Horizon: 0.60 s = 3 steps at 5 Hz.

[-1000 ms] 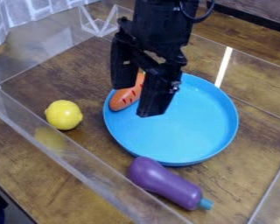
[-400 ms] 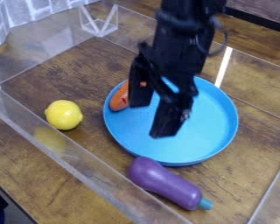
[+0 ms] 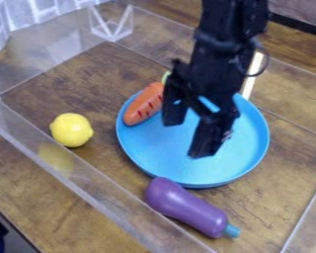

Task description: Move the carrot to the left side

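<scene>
My arm is cut off by the top edge, my blurred gripper [image 3: 196, 126] hides part of the blue plate [image 3: 247, 158], and the carrot's [image 3: 146, 103] leafy top is unclear

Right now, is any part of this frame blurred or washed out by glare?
Camera view: the gripper and arm are smeared by motion blur, fingertips soft; a bright glare streak lies on the table right of the plate; the clear wall in front shows pale reflections. The carrot, lemon and eggplant stay fairly sharp.
</scene>
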### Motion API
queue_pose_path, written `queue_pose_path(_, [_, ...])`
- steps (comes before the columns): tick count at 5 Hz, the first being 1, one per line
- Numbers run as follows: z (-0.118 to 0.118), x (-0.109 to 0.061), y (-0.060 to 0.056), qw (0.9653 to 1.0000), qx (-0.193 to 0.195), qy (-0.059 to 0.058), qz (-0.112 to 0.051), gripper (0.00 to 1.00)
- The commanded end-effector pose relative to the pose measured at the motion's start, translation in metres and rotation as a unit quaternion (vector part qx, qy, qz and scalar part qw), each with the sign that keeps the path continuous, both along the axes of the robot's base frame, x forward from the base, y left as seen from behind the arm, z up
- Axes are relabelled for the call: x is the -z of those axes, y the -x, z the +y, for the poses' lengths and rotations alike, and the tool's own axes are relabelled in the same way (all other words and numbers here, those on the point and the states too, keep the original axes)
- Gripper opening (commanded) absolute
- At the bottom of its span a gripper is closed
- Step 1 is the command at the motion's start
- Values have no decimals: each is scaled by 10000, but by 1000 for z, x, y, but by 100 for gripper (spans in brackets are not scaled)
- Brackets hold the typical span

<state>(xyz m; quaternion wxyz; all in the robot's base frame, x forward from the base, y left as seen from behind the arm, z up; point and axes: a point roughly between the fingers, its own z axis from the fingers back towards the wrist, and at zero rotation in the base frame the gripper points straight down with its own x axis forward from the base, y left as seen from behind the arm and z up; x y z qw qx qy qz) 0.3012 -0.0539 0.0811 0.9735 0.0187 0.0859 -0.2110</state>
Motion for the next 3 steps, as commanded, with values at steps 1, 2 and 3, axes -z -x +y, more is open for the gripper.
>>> queue_pose_path(1, [-4, -23, -21, 9997, 35, 7, -246, 100])
queue_pose_path(2, [7, -8, -29, 9996, 150, -2, -236, 100])
queue_pose_path(3, [18, 3, -38, 9992, 309, -8, -238, 100])
